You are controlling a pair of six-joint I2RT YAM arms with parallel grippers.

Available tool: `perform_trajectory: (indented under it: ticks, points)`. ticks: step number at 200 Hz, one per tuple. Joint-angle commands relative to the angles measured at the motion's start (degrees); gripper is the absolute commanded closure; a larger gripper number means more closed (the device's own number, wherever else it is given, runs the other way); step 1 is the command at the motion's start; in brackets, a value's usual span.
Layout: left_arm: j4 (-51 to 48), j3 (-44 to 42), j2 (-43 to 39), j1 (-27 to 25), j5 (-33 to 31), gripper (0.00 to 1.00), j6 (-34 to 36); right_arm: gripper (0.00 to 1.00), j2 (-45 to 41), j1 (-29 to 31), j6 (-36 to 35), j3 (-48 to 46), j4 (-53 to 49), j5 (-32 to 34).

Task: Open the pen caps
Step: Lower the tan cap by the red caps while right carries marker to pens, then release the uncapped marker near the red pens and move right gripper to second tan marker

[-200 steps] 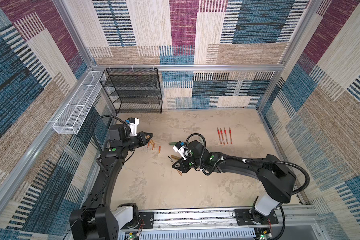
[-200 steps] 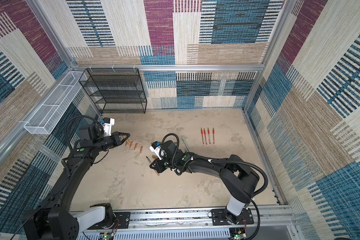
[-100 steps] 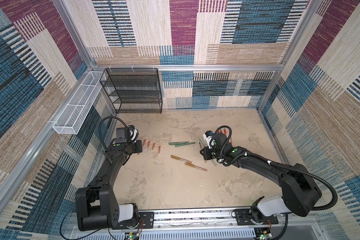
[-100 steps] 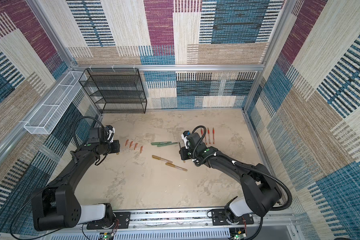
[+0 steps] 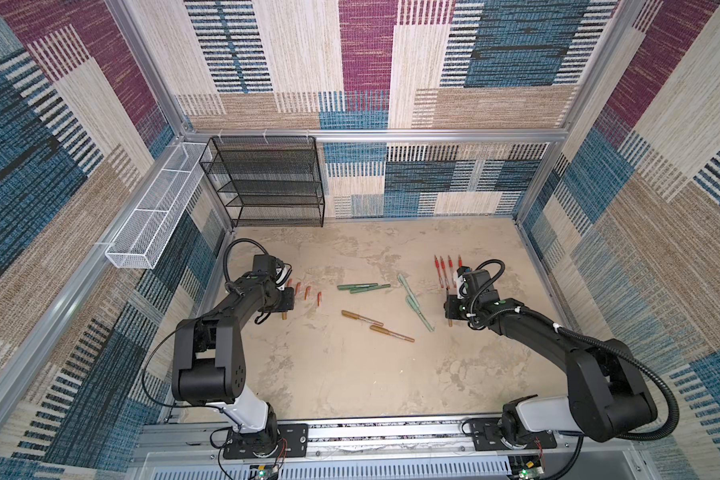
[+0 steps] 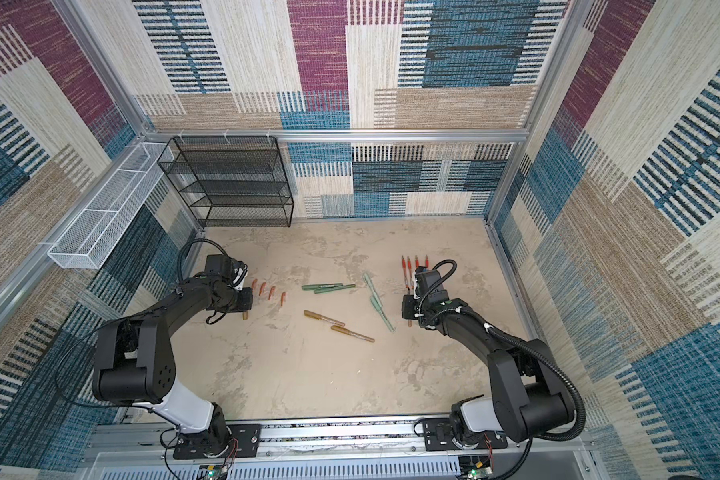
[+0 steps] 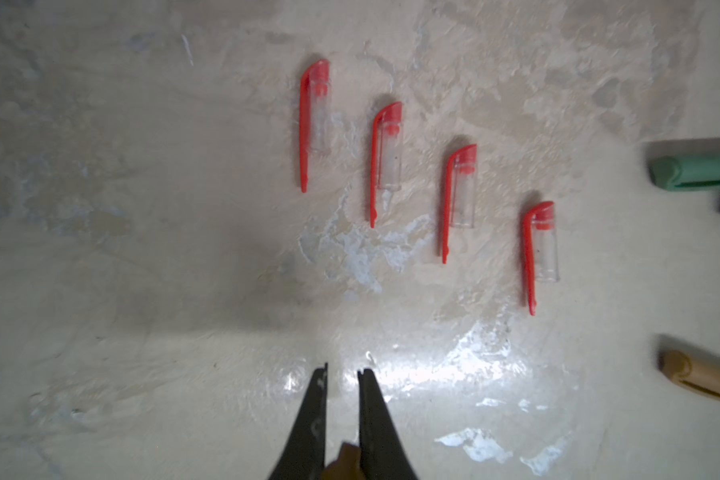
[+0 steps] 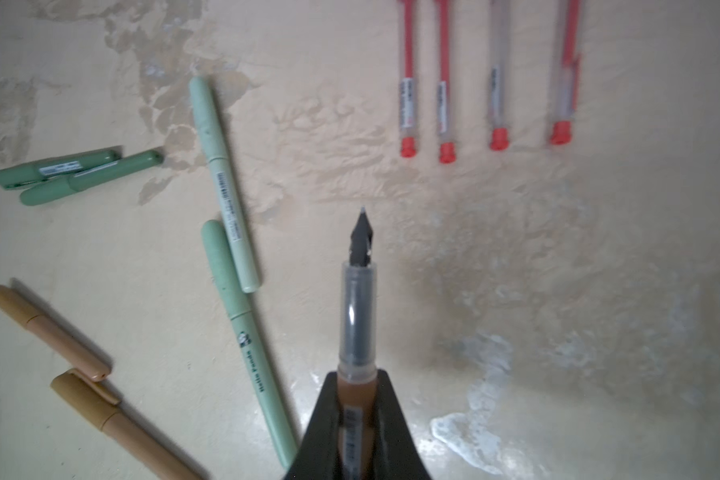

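My left gripper (image 7: 344, 372) is shut on a gold-bronze pen cap (image 7: 342, 462) held deep between its fingers. It hangs beside a slanted row of several red-clipped clear pen caps (image 7: 387, 149), which both top views show (image 5: 307, 293). My right gripper (image 8: 357, 376) is shut on an uncapped gold-bronze pen (image 8: 358, 291) with its dark tip bare, close to several red pens (image 8: 445, 104). In both top views the left gripper (image 5: 284, 311) and right gripper (image 5: 451, 319) point down, far apart. Between them lie two capped gold pens (image 5: 377, 326), two dark green pens (image 5: 362, 287) and two mint pens (image 5: 414, 307).
A black wire shelf (image 5: 267, 178) stands at the back left, with a white wire basket (image 5: 150, 224) on the left wall. Metal frame rails (image 5: 535, 266) edge the beige table (image 5: 350, 382) on all sides.
A second ago both grippers were close together left of centre. The right gripper has since carried the pen far to the right, and the left has drawn back by the red caps.
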Motion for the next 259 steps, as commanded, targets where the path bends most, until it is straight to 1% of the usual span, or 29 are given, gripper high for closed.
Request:
perform_trajectory:
  ticks: [1, 28, 45, 54, 68, 100, 110, 138, 164, 194, 209, 224, 244, 259]
  points:
    - [-0.99, 0.65, 2.17, -0.26, -0.68, 0.96, 1.63, 0.96, 0.29, -1.07, -0.84, -0.52, 1.34, -0.07]
    - [-2.66, 2.47, 5.29, -0.52, -1.98, 0.95, 2.12, 0.93, 2.62, -1.83, -1.24, -0.33, 1.34, 0.34]
    - [-2.76, 3.03, 6.66, -0.71, -3.05, 0.91, 1.88, 0.92, 4.78, -1.92, -2.16, 0.29, 1.49, 1.98]
    - [-2.76, 3.28, 7.17, -0.77, -3.25, 0.86, 1.48, 0.91, 5.96, -1.97, -2.41, 0.88, 1.29, 3.15]
    - [-3.22, 3.56, 7.51, -0.94, -3.48, 0.77, 1.20, 0.89, 7.72, -2.16, -2.46, 1.68, 0.98, 4.06]
    - [-2.13, 2.71, 5.80, -0.95, -3.96, 0.56, 0.62, 0.80, 10.11, -2.26, -2.83, 3.14, 1.04, 4.22]
    - [-2.24, 2.60, 4.74, -0.95, -3.59, 0.52, 0.28, 0.77, 10.59, -2.20, -2.73, 3.72, 0.29, 4.87]
    - [-2.00, 2.11, -0.02, -0.97, -4.14, 0.46, 0.49, 0.68, 9.70, -2.25, -2.55, 5.07, -1.23, 4.03]
    - [-2.04, 1.84, -5.05, -0.95, -2.39, 0.42, -0.36, 0.66, 6.24, -2.07, -2.64, 6.71, -4.08, 2.68]
    - [-0.68, -0.05, -12.67, -0.95, 0.04, 0.38, -0.40, 0.63, -1.45, -0.51, -3.15, 6.75, -5.88, -0.60]
    - [1.28, -2.09, -16.63, -0.95, 1.39, 0.34, -0.88, 0.62, -4.22, 1.28, -3.76, 6.14, -6.03, -2.63]
    - [2.15, -3.61, -20.81, -0.86, 2.62, 0.29, -0.95, 0.60, -5.51, 4.32, -4.41, 5.83, -6.46, -3.61]
    - [4.01, -6.02, -25.70, -0.77, 3.36, 0.25, -1.04, 0.57, -5.55, 9.83, -6.18, 5.22, -6.19, -3.74]
    - [4.75, -7.05, -27.44, -0.39, 5.97, 0.23, -1.65, 0.53, -4.62, 12.92, -7.01, 4.38, -5.00, -3.58]
